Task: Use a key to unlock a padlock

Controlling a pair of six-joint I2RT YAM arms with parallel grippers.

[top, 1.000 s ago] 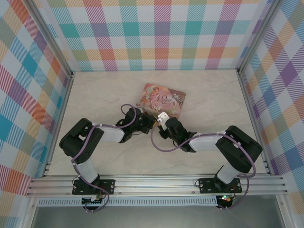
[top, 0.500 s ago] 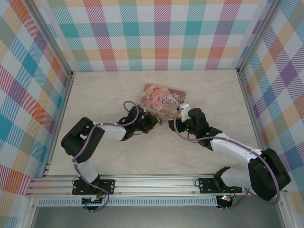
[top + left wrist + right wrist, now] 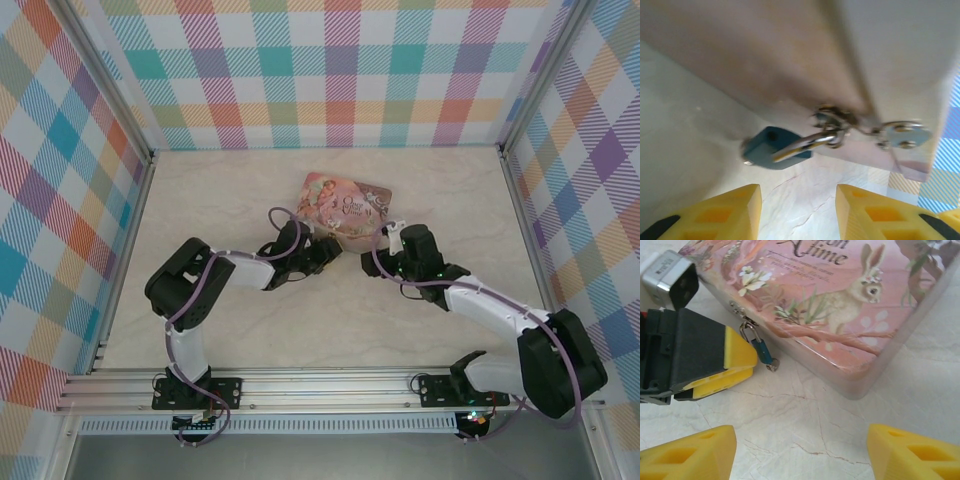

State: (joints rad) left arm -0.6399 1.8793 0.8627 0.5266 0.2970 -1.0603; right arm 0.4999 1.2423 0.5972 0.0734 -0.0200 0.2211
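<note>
The small blue padlock [image 3: 774, 148] hangs by its silvery shackle [image 3: 810, 141] from the hasp on the pink tin's [image 3: 840, 295] front wall, its body resting on the table. A tiny metallic key [image 3: 772, 366] sticks out of the padlock's [image 3: 761, 351] lower end. My left gripper [image 3: 797, 215] is open, and the padlock lies just beyond its yellow fingertips [image 3: 740, 354], not between them. My right gripper [image 3: 800, 455] is open wide over bare table, a short way back from the tin's corner. From above, the left gripper [image 3: 328, 250] and right gripper [image 3: 385, 237] flank the tin's [image 3: 350, 205] near edge.
The illustrated pink tin lies flat mid-table, slightly skewed. Checkered walls [image 3: 330, 70] enclose the marble tabletop [image 3: 440, 180] on three sides, with aluminium rails [image 3: 330, 385] along the near edge. Purple cables loop off both wrists.
My right gripper has opened and drawn away from the left gripper, to the right along the tin's near edge. My left gripper has opened and let go of the padlock.
</note>
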